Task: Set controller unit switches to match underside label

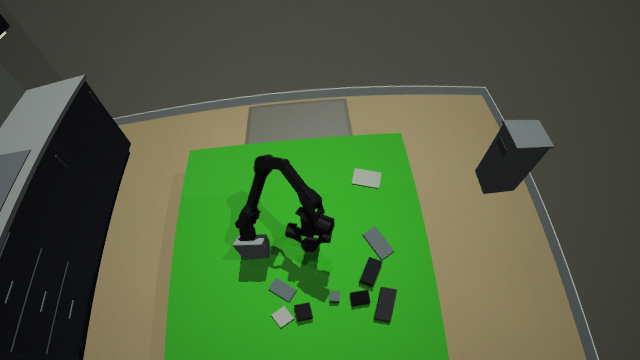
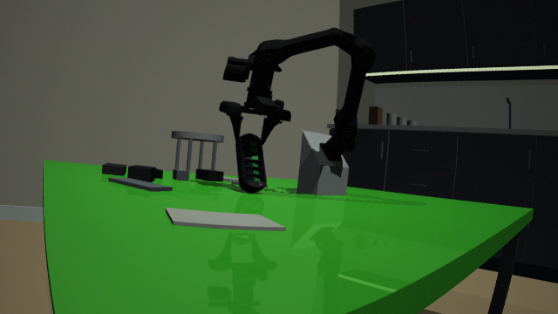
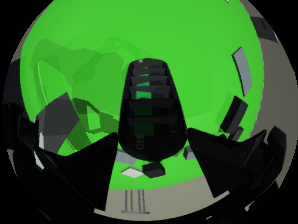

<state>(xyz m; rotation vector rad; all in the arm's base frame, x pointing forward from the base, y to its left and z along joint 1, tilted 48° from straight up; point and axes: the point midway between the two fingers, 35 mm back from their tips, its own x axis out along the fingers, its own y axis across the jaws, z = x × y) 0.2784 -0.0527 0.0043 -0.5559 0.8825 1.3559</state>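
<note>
Claw [image 1: 309, 239] [image 2: 251, 140] [image 3: 153, 135] is pinching dark controller unit [image 1: 310, 245] [image 2: 253, 166] [image 3: 153, 112] between fingers; unit stands steeply on end, slightly tilted, switches on side face. Desk [image 1: 225, 320] [image 2: 131, 262] [image 3: 195, 30] under claw is bright green, glossy, with reflections. Pale flat plate [image 1: 366, 178] [image 2: 224, 219] lies well apart from claw. Beyond claw in exterior view: stool [image 2: 197, 137] and plain wall [image 2: 131, 65]. Dark kitchen cabinets [image 1: 65, 200] [image 2: 436, 170] stand far from claw, past arm base; floor [image 1: 500, 260] [image 2: 22, 266] is tan.
</note>
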